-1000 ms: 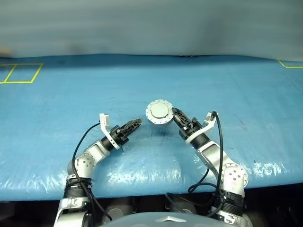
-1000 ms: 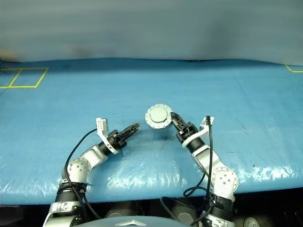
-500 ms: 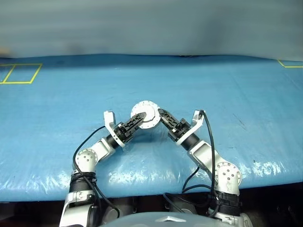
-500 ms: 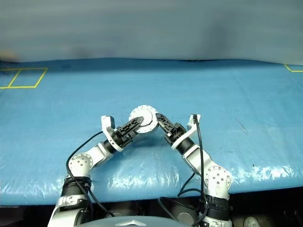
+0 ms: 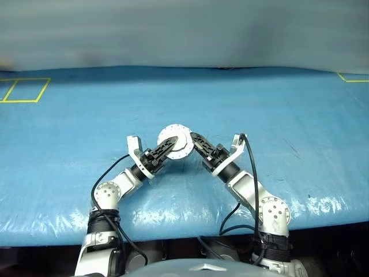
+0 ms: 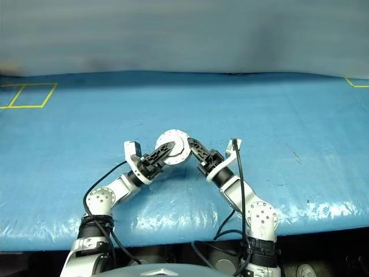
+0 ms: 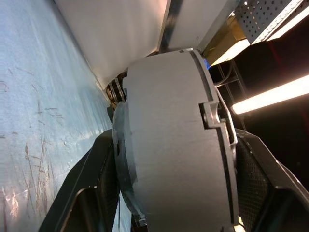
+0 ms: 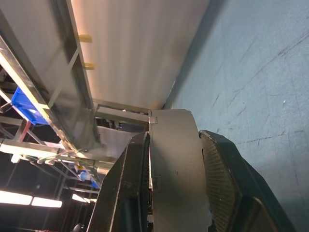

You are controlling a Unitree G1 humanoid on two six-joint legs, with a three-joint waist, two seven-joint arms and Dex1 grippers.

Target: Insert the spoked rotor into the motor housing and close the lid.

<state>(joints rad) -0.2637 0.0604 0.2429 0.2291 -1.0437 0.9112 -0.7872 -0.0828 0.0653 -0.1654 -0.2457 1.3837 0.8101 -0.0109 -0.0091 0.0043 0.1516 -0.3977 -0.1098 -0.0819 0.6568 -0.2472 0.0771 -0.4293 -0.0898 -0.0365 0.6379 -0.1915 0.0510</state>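
Note:
The motor housing (image 5: 176,141), a round grey puck with small holes round its rim, hangs in the air above the blue table, held between both grippers. Its plain grey lid (image 7: 212,125) lies flat against the case. My right gripper (image 5: 192,139) is shut on the housing's rim from the right, and its fingers (image 8: 227,179) pinch the case (image 8: 174,159) edge-on. My left gripper (image 5: 168,145) comes in from the left, and its fingers (image 7: 91,193) press on both flat faces of the case (image 7: 169,145). The spoked rotor is out of view.
A blue plastic sheet (image 5: 259,109) covers the whole table. A yellow taped square (image 5: 23,89) lies at the far left, and a yellow corner mark (image 5: 351,78) at the far right. The table's front edge (image 5: 184,228) runs just below my elbows.
My right gripper carried the housing to the left. My left gripper, which stood open and apart, moved up to the housing and closed on it.

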